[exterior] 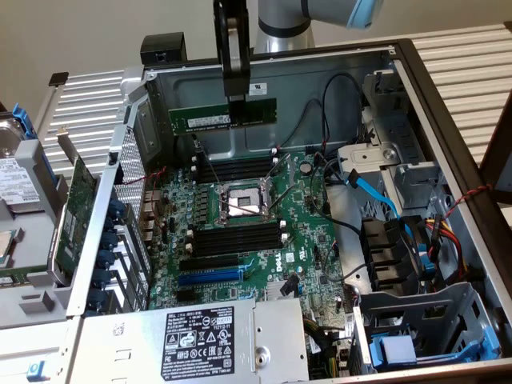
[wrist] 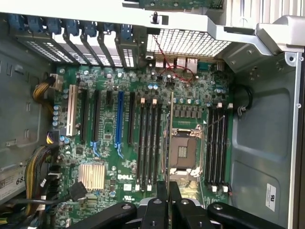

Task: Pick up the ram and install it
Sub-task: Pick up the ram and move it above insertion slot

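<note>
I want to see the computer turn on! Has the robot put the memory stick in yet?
Not yet. Done: the ram is picked up, with the gripper shut on it. In hand: the stick hangs in the air above the motherboard. Left: it is not in a slot yet; the black memory slots below it look empty.
</note>
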